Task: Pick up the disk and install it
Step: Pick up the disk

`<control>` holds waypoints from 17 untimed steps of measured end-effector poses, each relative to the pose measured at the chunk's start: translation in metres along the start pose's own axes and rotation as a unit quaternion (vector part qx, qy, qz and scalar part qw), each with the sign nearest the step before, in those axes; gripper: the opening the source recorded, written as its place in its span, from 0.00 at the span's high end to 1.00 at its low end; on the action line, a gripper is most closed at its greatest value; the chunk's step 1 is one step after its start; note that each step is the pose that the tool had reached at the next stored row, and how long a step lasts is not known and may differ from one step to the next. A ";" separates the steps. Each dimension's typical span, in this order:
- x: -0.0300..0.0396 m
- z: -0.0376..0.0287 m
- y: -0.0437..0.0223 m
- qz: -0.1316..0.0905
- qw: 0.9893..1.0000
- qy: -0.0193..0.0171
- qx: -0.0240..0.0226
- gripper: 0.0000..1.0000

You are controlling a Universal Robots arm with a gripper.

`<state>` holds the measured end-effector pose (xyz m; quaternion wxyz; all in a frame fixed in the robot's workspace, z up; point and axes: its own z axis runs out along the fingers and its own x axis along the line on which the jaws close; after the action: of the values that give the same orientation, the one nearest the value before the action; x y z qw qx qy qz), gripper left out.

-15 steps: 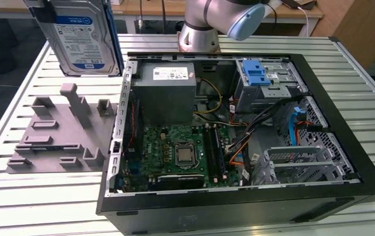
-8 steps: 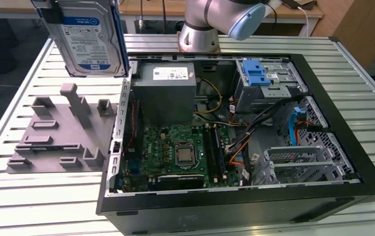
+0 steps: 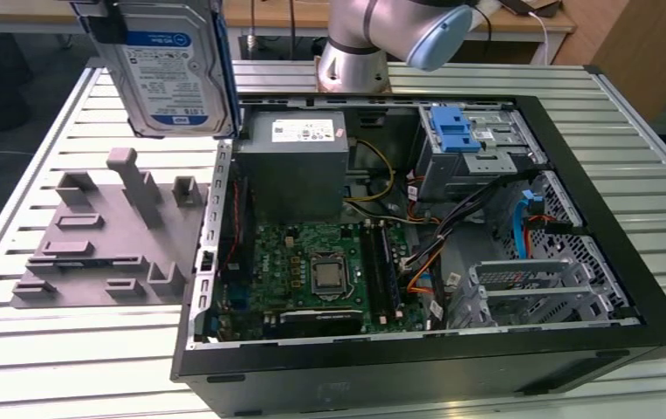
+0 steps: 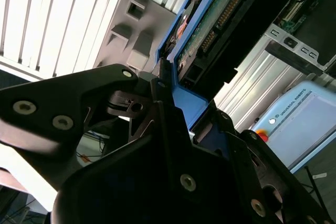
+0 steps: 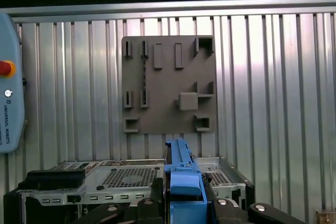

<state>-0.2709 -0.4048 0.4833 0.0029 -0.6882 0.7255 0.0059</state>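
Table [image 3: 612,113]: ribbed silver metal slats, lengthwise grooves, matte.

Computer case [image 3: 426,375]: black sheet-metal box lying on its side, side panel off. It covers the table's middle and reaches toward the edge at the exterior view's right. Inside:
- grey boxy power supply [image 3: 298,166] with a white sticker
- green motherboard [image 3: 309,262] with a square silver socket
- perforated bare-metal drive cage [image 3: 478,144] with a blue plastic latch [image 3: 451,131] on top

Fixture plate [image 3: 88,253]: flat grey matte plastic square with blocky upright pegs and slots. It lies flat on the slats near the table edge at the exterior view's left, just beside the case.

Robot arm [image 3: 362,44]: smooth silver tube with a pale blue joint cap, base at the far table edge.

Teach pendant [image 5: 10,87]: grey-blue slab with a red button, on the slats.

Disk [image 3: 169,65]: flat rectangular silver-metal body. White-and-blue label faces the exterior camera, blue plastic rail along its side. Lifted clear of the table, upright. In the exterior view it sits over the far corner at the exterior view's left, above the fixture plate. The second wrist view shows its green circuit-board underside [image 4: 210,30] with a pin connector. The first wrist view shows the blue end tab [image 5: 181,169].

End effector [image 4: 184,98]: black, angular, bolted plates. Its fingers are pinched on the disk's blue carrier end, touching both sides.
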 end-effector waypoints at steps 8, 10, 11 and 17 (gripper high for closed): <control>0.0010 0.0000 -0.0125 0.000 1.000 0.000 0.000 0.64; 0.0012 0.0000 -0.0156 0.000 1.000 0.000 0.000 0.64; 0.0013 0.0000 -0.0172 0.000 1.000 0.000 0.000 0.64; 0.0020 -0.0001 -0.0268 0.000 1.000 0.000 0.000 0.64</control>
<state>-0.2443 -0.4082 0.4832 0.0029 -0.6882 0.7255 0.0059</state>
